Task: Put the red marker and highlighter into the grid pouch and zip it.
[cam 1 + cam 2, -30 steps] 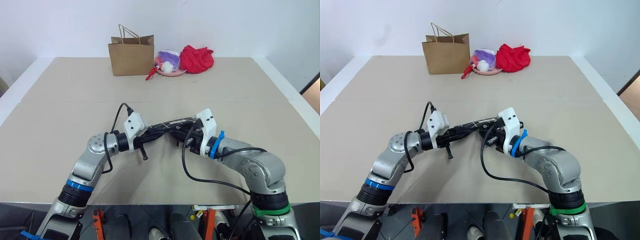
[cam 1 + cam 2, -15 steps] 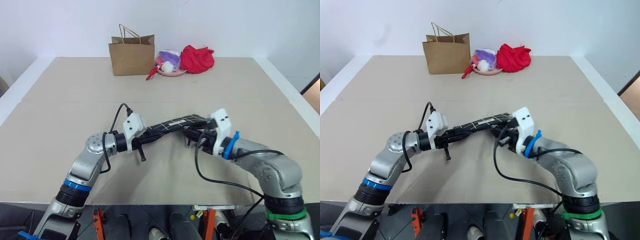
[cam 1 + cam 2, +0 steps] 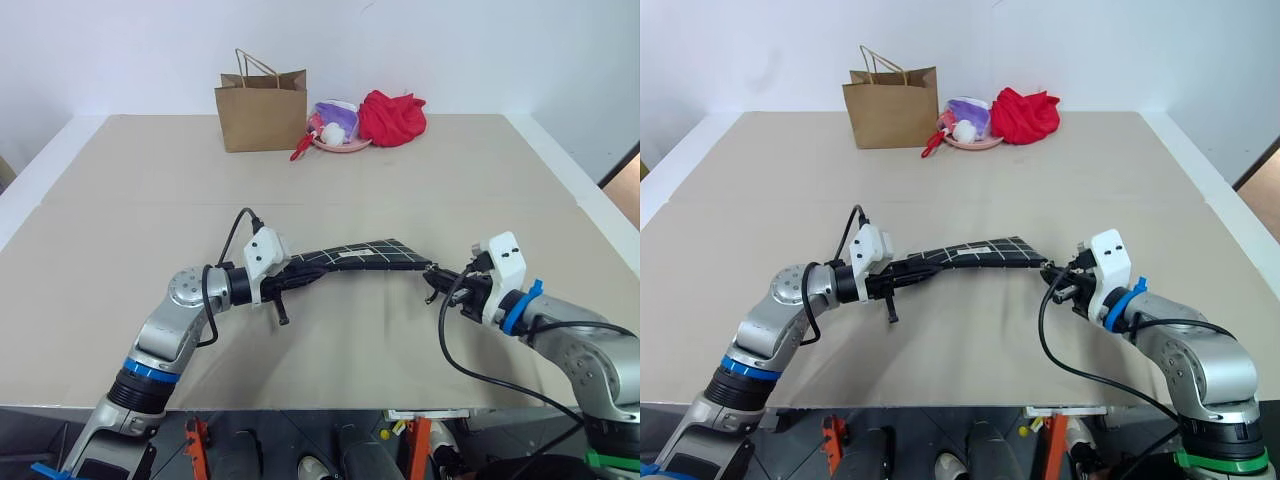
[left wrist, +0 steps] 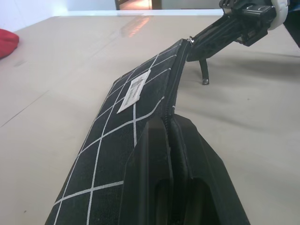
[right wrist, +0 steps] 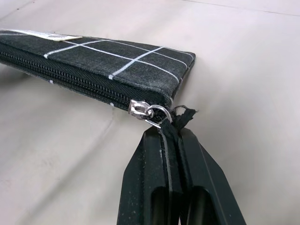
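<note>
At the far edge of the table, well beyond the grid pouch, stand a brown paper bag, just beside it a pink dish of small items, then a red cloth bundle; nothing lies between them and the pouch; the pouch hangs above the tabletop, stretched between both arms, zipper run to its right end; its white label carries print too small to read; the left gripper reaches level from the pouch's left end, fingers clenched on that end; the right gripper, angled slightly down, pinches the zipper pull at the pouch's right corner.
</note>
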### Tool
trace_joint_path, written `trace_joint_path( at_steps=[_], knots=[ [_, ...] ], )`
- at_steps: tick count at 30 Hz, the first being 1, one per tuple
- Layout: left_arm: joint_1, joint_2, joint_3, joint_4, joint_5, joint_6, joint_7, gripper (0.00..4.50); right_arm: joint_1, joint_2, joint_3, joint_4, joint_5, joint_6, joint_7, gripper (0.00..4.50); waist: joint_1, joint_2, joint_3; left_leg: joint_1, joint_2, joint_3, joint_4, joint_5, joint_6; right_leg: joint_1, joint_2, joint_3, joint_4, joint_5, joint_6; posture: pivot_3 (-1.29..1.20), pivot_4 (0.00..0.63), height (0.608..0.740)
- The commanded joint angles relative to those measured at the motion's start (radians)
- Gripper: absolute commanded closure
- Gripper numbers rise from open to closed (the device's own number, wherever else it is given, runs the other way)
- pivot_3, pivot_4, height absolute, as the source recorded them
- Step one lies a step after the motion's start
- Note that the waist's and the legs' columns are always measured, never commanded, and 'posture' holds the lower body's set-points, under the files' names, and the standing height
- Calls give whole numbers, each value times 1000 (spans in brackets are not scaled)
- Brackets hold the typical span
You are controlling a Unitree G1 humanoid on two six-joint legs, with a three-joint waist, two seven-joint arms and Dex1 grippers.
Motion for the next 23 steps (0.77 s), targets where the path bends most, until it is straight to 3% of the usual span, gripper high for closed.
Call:
trace_joint_path(
  at_steps=[1, 5, 8, 11, 16, 23],
  knots=[
    [0, 35, 27, -27, -16, 17, -20, 4500, 4, -7, -64, -6, -15, -75, 16, 3425, 0, 0, 0, 0, 0, 0, 0, 0, 0, 0, 0, 0, 0, 0, 0, 0, 150, 740],
    [6, 64, 48, -37, -61, 45, -56, 3074, 54, -54, -47, -25, -50, -193, 126, 1486, 1, 0, 0, 0, 0, 0, 0, 0, 0, 0, 0, 0, 0, 0, 0, 0, 150, 740],
    [21, 95, 75, -49, -97, 71, -80, 1518, 113, -78, -78, -22, -52, -288, 219, 4, 2, 0, 0, 0, 0, 0, 0, 0, 0, 0, 0, 0, 0, -1, 0, 0, 150, 740],
    [44, 134, 112, -73, -144, 112, -104, 56, 170, -82, -113, -14, -39, -387, 309, 0, 1, 0, 0, 0, 0, 0, -1, -1, 1, 0, 0, 0, 0, -1, -1, 0, 150, 740],
    [94, 190, 183, -8, -95, 45, -71, 56, 212, -45, -139, 25, -33, -545, 401, 0, -1, 0, 0, 1, 0, 0, -1, -1, 1, 0, 0, 0, 0, -1, -1, 0, 150, 740],
    [150, 163, 247, 10, -44, 28, 85, 56, 207, -2, -137, 113, -60, -669, 419, 0, 0, -1, 0, 2, 0, 0, 1, 0, 0, 2, 0, 0, 0, -3, -6, 0, 150, 740]
  ],
)
